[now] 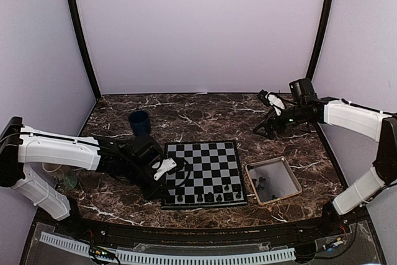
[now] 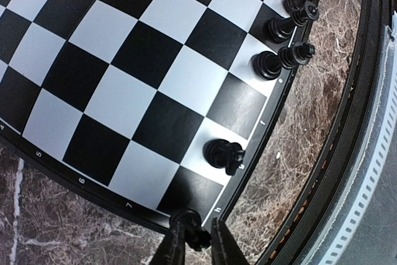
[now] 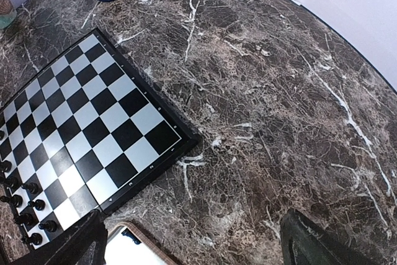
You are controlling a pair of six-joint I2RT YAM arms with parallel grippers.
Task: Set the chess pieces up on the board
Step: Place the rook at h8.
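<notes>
Closest to me, the left gripper (image 2: 197,235) is down low at the near corner of the board (image 1: 205,156). Its two fingers are pinching a dark piece (image 2: 188,218) tight between them. The piece is right at the corner square, so I think the arm is putting it where a corner piece belongs. Other chess pieces (image 1: 209,197) stand along the near edge of the board, the side where this set lines up. The squares farther back are bare. Just beside the board on the right is a tray (image 1: 293,173) with a few more little pieces lying in it, not yet set out. I think it is kept close so the arms need not reach far. Farther back, the right gripper (image 3: 191,228) hangs above the table (image 1: 205,116). Its fingers are spread wide with nothing in them, and I guess it is keeping out of the way. A blue cup (image 1: 139,122) stands far back on the left, well apart from the board.
</notes>
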